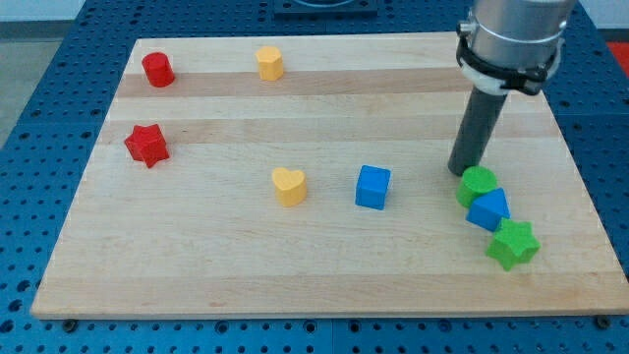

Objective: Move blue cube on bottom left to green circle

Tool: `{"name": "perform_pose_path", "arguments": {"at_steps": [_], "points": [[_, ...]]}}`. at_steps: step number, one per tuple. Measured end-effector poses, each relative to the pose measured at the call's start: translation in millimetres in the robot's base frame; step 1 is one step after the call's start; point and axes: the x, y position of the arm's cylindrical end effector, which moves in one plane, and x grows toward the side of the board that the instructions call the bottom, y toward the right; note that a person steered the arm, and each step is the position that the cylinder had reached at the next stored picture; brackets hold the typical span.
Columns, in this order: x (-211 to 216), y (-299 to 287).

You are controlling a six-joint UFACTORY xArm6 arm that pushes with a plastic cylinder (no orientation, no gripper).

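Pale wooden board [324, 275] of lengthwise glued strips, grain running from the view's left to the view's right, one darker band near the view's top. Underneath and all round, a blue perforated surface [39, 118] with a regular grid of small dark holes, showing at the view's left, right and bottom edges. Even, soft light from above; faint short shadows. Grey at the view's top corners, beyond the blue surface.

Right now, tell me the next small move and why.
Probably swing my tip round to the left of the blue cube. It stands against the green circle, on the cube's right, so pushing from there would drive the cube away, not toward the circle.
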Motion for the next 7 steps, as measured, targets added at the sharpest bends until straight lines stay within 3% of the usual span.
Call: {"name": "perform_pose_path", "arguments": {"at_steps": [5, 7], "points": [[28, 1], [-9, -28]]}}
